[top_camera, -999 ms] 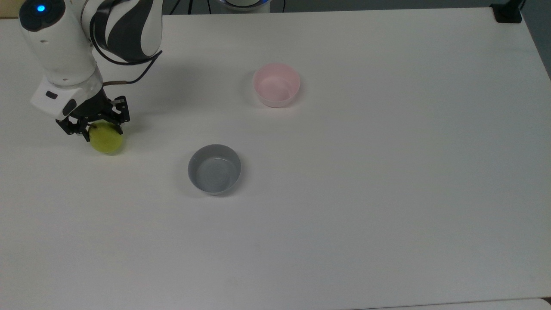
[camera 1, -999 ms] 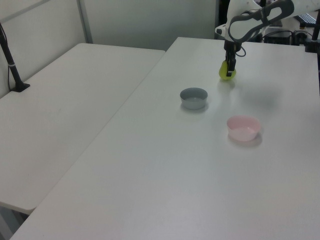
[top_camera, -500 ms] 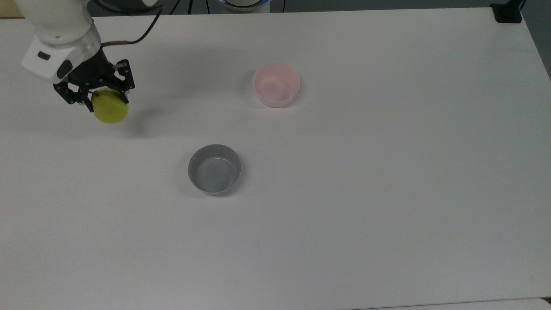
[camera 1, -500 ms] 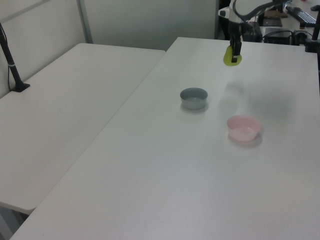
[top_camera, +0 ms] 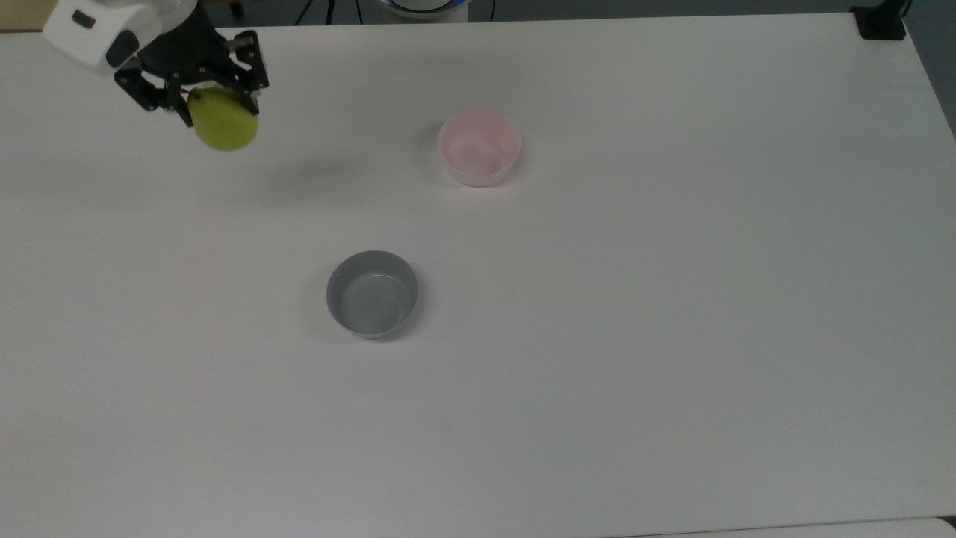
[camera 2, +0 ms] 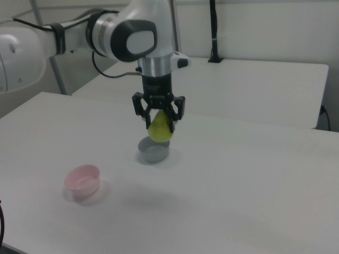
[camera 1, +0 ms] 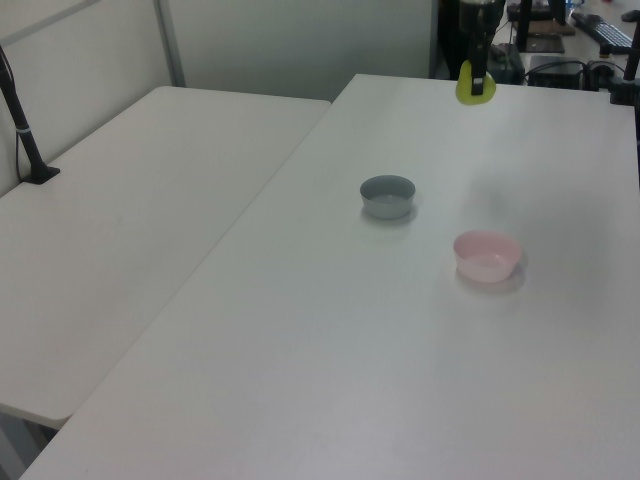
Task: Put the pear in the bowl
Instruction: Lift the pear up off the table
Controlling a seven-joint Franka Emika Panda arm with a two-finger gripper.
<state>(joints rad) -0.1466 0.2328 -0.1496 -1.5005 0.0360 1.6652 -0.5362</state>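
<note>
The yellow-green pear hangs well above the white table, held around its wide body by my gripper, which is shut on it. The pale pink bowl stands empty on the table, far to the right of the pear in the top view and at the lower left in the right view. The pear's faint shadow lies on the table between pear and bowl.
A grey bowl stands empty nearer the table's middle, just behind the hanging pear in the right view. A second white table adjoins on the left view's left. A black clamp sits at the top view's upper right corner.
The gripper has lifted the pear off the table and carried it upward and toward the top view's upper right, closer to the pink bowl. Both bowls have stayed put.
</note>
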